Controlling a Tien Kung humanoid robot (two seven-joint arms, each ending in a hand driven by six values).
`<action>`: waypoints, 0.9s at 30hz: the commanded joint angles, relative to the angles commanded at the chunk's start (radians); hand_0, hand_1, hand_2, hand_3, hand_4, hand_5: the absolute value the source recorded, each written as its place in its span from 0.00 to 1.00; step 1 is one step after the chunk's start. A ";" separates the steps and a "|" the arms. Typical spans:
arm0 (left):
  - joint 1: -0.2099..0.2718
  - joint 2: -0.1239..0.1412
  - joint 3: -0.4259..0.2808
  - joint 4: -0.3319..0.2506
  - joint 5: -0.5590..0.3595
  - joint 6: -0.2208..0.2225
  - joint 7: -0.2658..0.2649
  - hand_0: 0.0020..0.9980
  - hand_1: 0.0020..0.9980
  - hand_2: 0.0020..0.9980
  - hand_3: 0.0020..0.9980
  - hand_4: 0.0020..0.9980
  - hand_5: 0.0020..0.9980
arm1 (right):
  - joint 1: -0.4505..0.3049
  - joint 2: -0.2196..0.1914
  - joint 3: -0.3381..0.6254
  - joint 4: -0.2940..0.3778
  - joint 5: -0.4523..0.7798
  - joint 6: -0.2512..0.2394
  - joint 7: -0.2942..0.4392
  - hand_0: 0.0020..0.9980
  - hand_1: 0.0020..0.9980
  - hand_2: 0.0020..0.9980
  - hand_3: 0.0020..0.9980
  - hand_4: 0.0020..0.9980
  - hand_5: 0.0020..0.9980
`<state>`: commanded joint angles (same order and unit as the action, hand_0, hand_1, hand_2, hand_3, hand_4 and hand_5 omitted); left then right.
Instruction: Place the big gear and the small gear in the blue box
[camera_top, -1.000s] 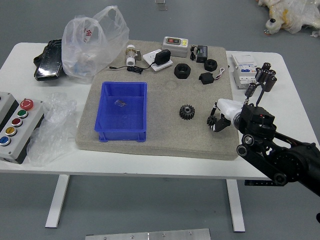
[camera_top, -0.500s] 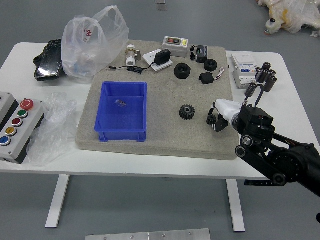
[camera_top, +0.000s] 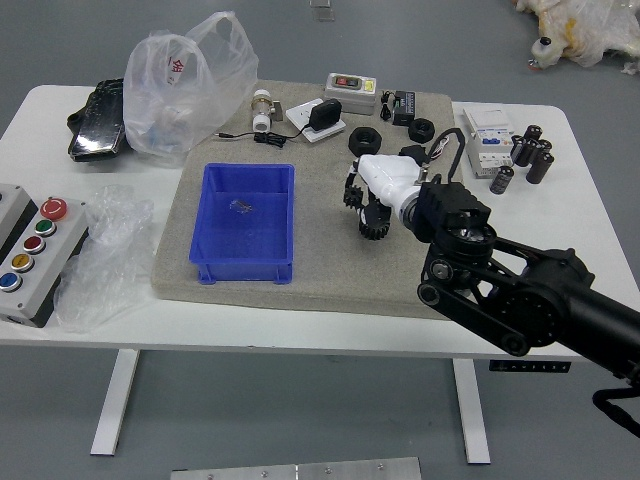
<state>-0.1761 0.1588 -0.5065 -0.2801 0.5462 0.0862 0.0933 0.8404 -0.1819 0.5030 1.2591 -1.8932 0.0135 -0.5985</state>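
Observation:
The right hand (camera_top: 366, 192), white-backed with black fingers, is over the middle of the grey mat, its fingers curled around the small gear (camera_top: 353, 196), which shows at the fingertips. Directly below and partly hidden by those fingers, the big black gear (camera_top: 374, 229) lies on the mat. To their left stands the blue box (camera_top: 242, 225), with a small clear item on its floor. The left hand is out of view.
Behind the hand are black rings (camera_top: 364, 142), a charger (camera_top: 324, 114) with its cable and a white-grey device (camera_top: 350, 93). A plastic bag (camera_top: 190, 85) and button panel (camera_top: 42, 255) are left; black cylinders (camera_top: 537, 166) stand right.
My right hand has moved left and away from the near edge, taking the small gear from its spot on the mat. The big gear has not visibly moved.

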 joint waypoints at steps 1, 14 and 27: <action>-0.002 0.000 -0.003 0.000 0.006 0.000 0.002 0.69 0.42 0.52 0.74 0.68 0.30 | 0.021 0.019 -0.024 -0.009 -0.011 -0.004 0.007 0.13 0.14 0.19 0.50 0.50 0.00; -0.007 0.004 -0.033 -0.003 0.042 -0.003 0.019 0.69 0.42 0.52 0.74 0.68 0.30 | 0.122 0.130 -0.233 -0.073 0.010 -0.109 0.127 0.12 0.15 0.18 0.67 0.45 0.00; -0.008 0.003 -0.028 -0.002 0.034 -0.003 0.016 0.69 0.41 0.52 0.74 0.68 0.30 | 0.100 0.114 -0.198 -0.078 0.063 -0.154 0.126 0.10 0.15 0.19 0.79 0.88 0.17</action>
<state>-0.1841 0.1616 -0.5347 -0.2825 0.5801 0.0836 0.1096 0.9401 -0.0679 0.3048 1.1814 -1.8303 -0.1402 -0.4723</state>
